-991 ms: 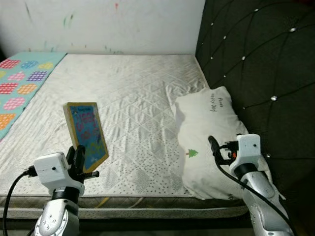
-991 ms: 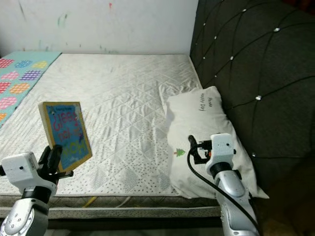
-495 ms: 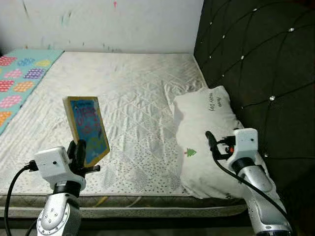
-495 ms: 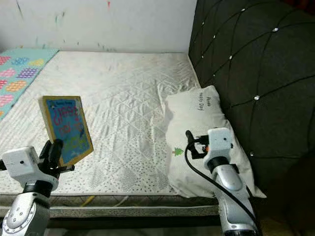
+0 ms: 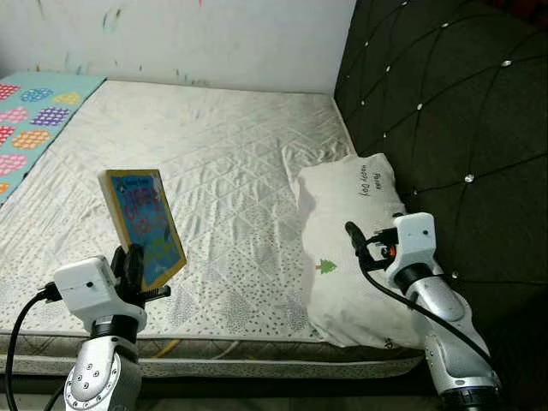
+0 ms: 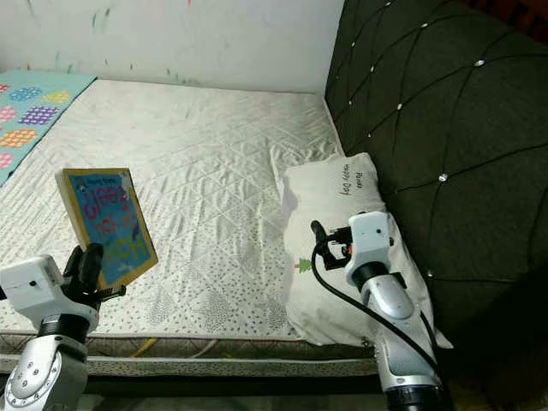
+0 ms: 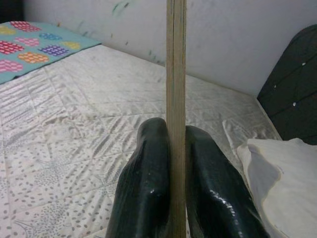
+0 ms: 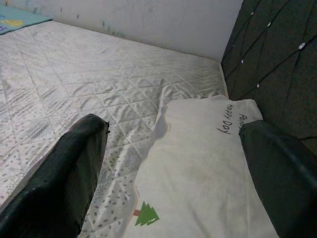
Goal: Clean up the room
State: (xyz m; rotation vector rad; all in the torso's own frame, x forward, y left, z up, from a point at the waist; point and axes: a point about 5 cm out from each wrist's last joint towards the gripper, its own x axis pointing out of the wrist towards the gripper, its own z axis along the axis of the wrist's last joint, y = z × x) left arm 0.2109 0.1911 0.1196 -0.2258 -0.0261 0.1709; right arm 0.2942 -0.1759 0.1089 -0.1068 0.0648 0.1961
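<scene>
Book: you have the book pinched at its lower edge in the left pincer; it stands nearly upright above the near edge of the bed, blue cover with coloured letters facing the pillow side.
Left pincer: in your left wrist view the two black fingers press flat against either face of the thin board edge, which rises straight up between them.
Right pincer: your right pincer hangs over the lower half of the pillow, fingers spread wide; in the right wrist view one finger sits over the mattress side and the other by the headboard side, with the pillow between them, not touched.
Pillow: white pillow lies along the headboard on your right, a small green tree printed near its lower end and a line of dark writing near its upper end.
Bed: bare white quilted mattress, dotted pattern toward the near edge, plain diamond stitching farther back.
Headboard: dark tufted headboard with shiny studs runs along the right side, touching the pillow.
Blanket: turquoise blanket with coloured patches covers the far left part of the bed, well apart from the book.
Wall: white wall behind the bed carries a few faint paint marks.
</scene>
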